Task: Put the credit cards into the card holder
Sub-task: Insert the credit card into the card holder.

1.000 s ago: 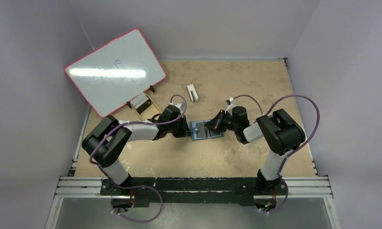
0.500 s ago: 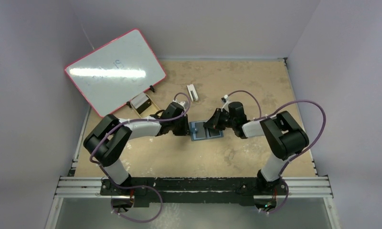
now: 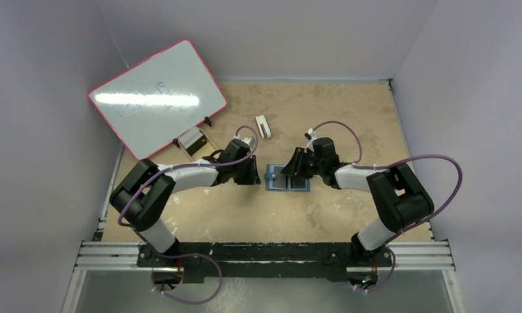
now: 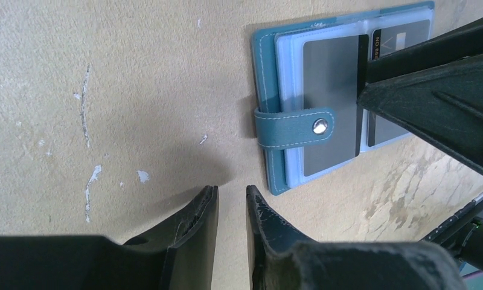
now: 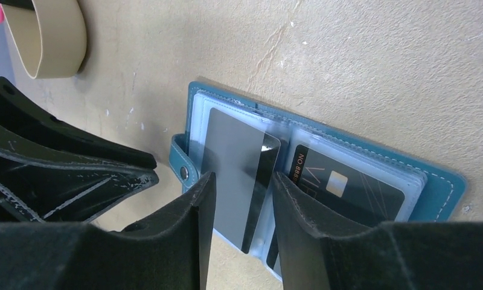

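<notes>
Right gripper [image 5: 244, 181]: jaws parted, nothing clamped. Just ahead, seen between the fingers, a grey card [image 5: 233, 151] sits pocketed in the open card holder [image 5: 444, 187]. A dark card [image 5: 348, 184] occupies the pocket right of the fingers.

Tabletop [image 3: 337, 111] I'm working on is looking like tan, sandy board, and up close it's showing white scuffs and thin scratches. Plain pale grey-lavender walls are boxing it in: left [image 3: 36, 130], far [image 3: 278, 32] and right [image 3: 480, 98]. A whiteboard [image 3: 155, 98] with a pinkish-red rim is sitting tilted at the far left, catching a bright streak of glare. A silver rail [image 3: 278, 254] is running along the near edge. Light is falling soft and even, throwing only faint shadows.
</notes>
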Robot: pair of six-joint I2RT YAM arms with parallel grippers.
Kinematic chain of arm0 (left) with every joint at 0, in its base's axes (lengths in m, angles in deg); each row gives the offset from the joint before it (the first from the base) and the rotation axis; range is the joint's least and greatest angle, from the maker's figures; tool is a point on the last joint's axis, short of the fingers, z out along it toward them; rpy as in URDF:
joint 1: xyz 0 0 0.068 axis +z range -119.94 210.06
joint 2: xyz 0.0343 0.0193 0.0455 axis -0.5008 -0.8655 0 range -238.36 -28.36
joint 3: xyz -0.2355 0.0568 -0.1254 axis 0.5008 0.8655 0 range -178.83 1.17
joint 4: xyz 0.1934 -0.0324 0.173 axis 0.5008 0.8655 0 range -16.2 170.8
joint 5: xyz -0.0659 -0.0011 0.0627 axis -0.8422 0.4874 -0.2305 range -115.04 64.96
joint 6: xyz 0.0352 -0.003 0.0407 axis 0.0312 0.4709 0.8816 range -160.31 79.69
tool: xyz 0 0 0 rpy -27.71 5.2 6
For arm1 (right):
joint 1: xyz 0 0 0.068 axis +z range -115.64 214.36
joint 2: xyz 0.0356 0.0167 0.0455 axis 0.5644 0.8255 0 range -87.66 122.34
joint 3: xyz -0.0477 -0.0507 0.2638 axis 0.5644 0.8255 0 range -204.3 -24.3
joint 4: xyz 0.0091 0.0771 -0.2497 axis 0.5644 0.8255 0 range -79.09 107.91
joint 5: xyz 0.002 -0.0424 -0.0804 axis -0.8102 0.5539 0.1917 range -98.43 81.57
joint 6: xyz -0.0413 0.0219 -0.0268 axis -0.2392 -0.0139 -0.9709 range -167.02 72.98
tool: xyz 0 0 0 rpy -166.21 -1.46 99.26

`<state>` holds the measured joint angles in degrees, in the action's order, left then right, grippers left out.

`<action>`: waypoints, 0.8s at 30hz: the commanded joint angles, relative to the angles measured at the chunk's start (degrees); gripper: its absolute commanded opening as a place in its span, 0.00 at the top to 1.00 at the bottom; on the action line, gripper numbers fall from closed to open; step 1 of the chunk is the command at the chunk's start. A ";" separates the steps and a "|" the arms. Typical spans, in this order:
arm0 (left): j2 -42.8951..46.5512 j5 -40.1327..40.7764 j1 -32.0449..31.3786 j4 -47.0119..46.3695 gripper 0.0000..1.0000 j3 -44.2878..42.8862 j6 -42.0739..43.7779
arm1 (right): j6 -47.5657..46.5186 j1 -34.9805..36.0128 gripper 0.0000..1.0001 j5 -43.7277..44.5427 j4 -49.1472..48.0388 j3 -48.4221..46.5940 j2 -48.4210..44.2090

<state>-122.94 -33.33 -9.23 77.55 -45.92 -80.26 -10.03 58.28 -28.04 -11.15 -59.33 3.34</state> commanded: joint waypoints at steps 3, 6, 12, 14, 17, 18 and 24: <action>2.92 -0.10 -0.05 -4.86 0.77 0.14 -2.54 | -0.79 1.85 0.60 -1.94 -2.28 -1.66 1.84; 3.17 -0.66 -0.08 -5.71 0.77 -0.18 -2.10 | -0.75 3.87 0.65 -1.21 -2.43 -1.63 1.11; 0.90 -0.18 0.02 -7.99 0.78 -1.61 -1.73 | -0.20 4.11 0.72 -0.09 -0.49 -1.12 0.02; -0.74 -0.77 0.00 -7.43 0.78 -2.90 -1.21 | 0.44 4.15 0.73 0.20 0.41 -0.49 -1.21; -1.52 -1.24 0.00 -6.54 0.78 -3.90 -0.93 | 1.54 4.24 0.70 1.28 1.91 0.84 -4.01; -1.24 -0.80 0.01 -5.53 0.78 -4.41 -0.52 | 1.77 4.21 0.68 1.61 2.28 1.45 -5.10; 3.23 2.41 -0.87 2.81 0.56 -3.92 1.51 | -0.15 4.37 0.62 3.74 7.09 1.45 -10.20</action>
<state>-124.12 -32.76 -9.28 75.93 -48.76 -80.94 -8.92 62.48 -27.26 -7.70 -57.45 -3.40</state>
